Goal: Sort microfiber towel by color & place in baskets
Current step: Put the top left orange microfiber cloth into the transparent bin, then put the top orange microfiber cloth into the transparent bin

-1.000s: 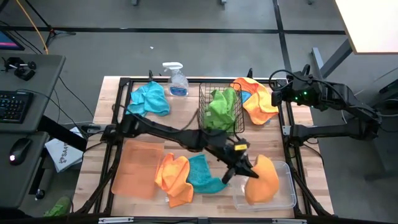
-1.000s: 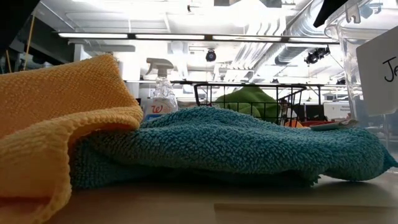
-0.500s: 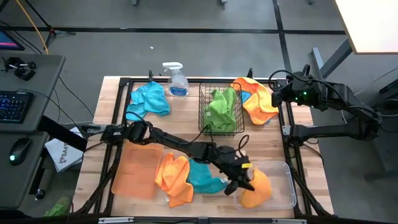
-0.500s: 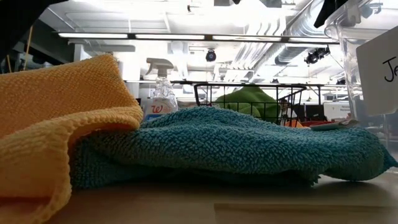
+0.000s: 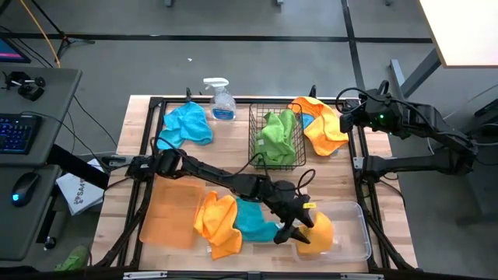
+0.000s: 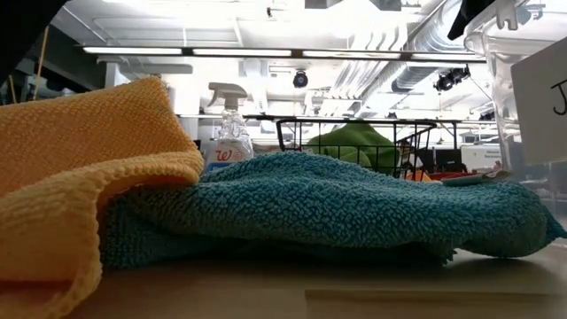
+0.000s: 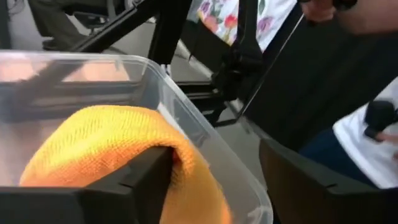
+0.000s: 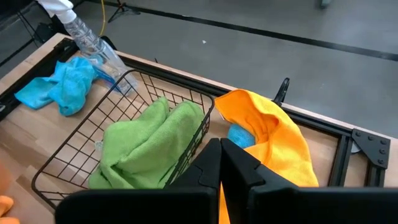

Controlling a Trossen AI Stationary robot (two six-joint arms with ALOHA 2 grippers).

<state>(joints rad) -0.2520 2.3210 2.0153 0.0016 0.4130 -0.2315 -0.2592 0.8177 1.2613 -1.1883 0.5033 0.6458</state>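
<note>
My left gripper (image 5: 299, 230) reaches into the clear plastic bin (image 5: 354, 237) at the near right, open, with an orange towel (image 7: 118, 140) bunched on the bin's floor between its fingers. The black wire basket (image 5: 257, 124) holds a green towel (image 5: 278, 134). An orange towel over a blue one (image 5: 323, 124) lies right of it, beneath my shut right gripper (image 8: 221, 163). Another orange towel (image 5: 216, 222) and a turquoise one (image 5: 253, 220) lie near the front, beside the flat orange tray (image 5: 173, 211). A turquoise towel (image 5: 187, 124) lies far left. My left gripper stands open around the orange towel's rounded top fold (image 7: 186, 163). The fold lies against the inner side of one finger (image 7: 146, 180), while the other finger (image 7: 298, 186) stands clear of it. The towel rests on the bin's floor.
A spray bottle (image 5: 221, 99) stands at the far edge between the turquoise towel and the wire basket. The black frame rails (image 5: 366, 194) run along the table's sides. Beyond the bin's wall, the left wrist view shows a person's sleeve and hand (image 7: 373, 134).
My left gripper has gone down and toward the near edge into the clear bin with the orange towel, then opened and let it go. The towel, held up above the bin's rim before, now lies bunched on the bin's floor.
</note>
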